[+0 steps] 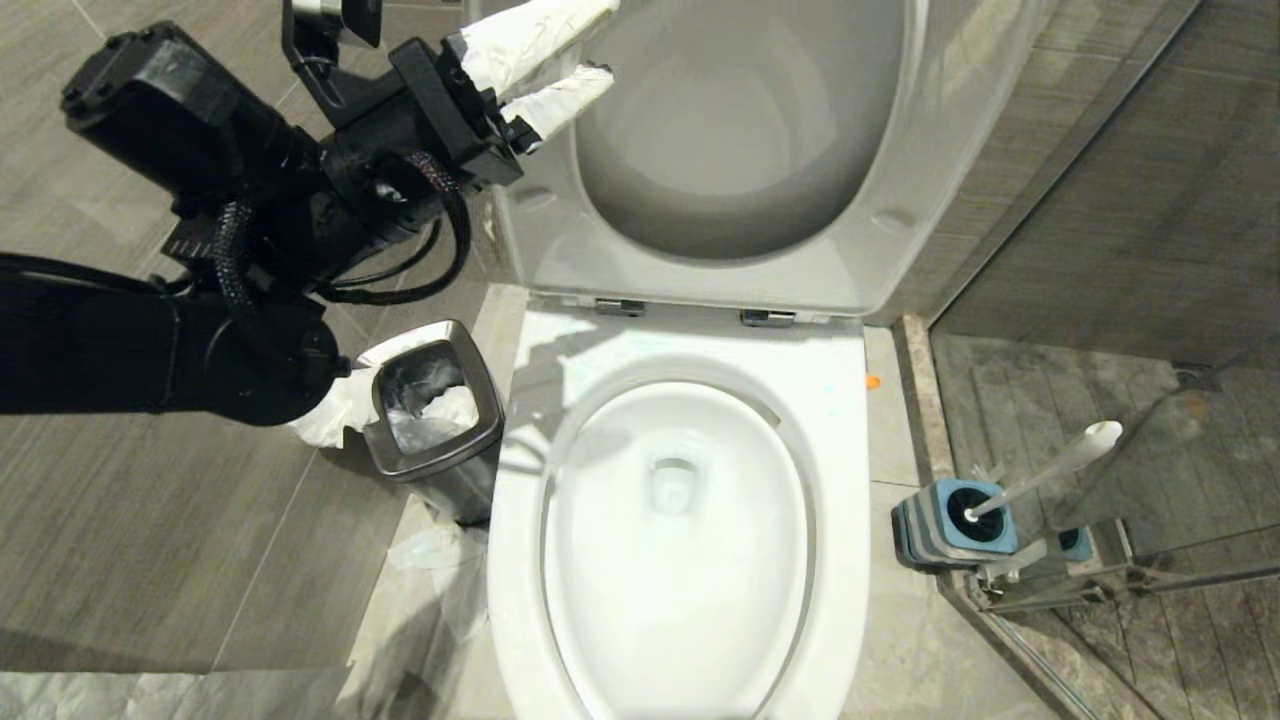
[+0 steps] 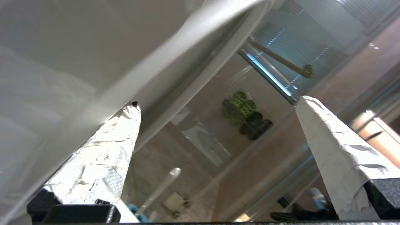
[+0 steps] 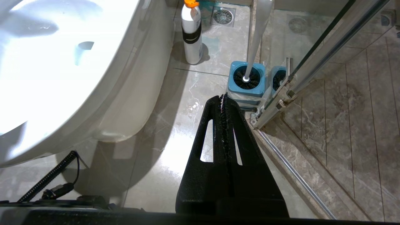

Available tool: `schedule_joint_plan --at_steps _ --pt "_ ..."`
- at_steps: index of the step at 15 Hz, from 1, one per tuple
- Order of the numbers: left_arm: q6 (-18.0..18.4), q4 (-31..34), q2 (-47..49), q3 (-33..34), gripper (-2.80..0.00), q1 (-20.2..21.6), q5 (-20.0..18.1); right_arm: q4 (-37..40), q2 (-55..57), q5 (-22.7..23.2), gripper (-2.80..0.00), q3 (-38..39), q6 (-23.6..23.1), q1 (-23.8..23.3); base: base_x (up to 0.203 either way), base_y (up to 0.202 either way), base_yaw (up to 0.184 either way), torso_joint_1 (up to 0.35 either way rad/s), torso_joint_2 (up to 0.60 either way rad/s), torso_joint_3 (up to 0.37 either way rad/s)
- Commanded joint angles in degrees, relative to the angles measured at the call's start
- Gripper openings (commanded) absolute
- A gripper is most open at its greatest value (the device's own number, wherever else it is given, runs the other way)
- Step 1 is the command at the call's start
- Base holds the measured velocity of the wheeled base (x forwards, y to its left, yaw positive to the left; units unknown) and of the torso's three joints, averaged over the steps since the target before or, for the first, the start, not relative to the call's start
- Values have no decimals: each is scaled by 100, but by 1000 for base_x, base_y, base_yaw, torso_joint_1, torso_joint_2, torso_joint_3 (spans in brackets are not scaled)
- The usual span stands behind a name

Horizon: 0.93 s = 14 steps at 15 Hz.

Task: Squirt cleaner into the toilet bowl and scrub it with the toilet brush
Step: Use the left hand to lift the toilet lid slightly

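left gripper (image 1: 565,70) fingers spread wide, empty, tips at raised seat (image 1: 560,215) edge | right gripper (image 3: 223,100) pressed closed, empty, toilet brush (image 3: 256,34) just beyond tips, upright in ribbed blue-topped holder (image 3: 247,82) | brush likely light, stiff, smooth slim white plastic handle: grip mid-shaft | toilet bowl (image 1: 515,560) glossy ceramic

The toilet bowl (image 1: 520,560) is glossy white; the toilet brush (image 1: 1050,466) has a white handle, its holder (image 1: 950,520) blue-topped with grey ribs; floor tiles (image 1: 150,520) grey-brown.
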Motion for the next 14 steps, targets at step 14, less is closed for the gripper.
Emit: schedule_joint_plan --at_steps 14 --pt "180 1012 1573 -2437 0 370 -44 0 2 0 -280 1 3 2 0 0 0 0 0 0"
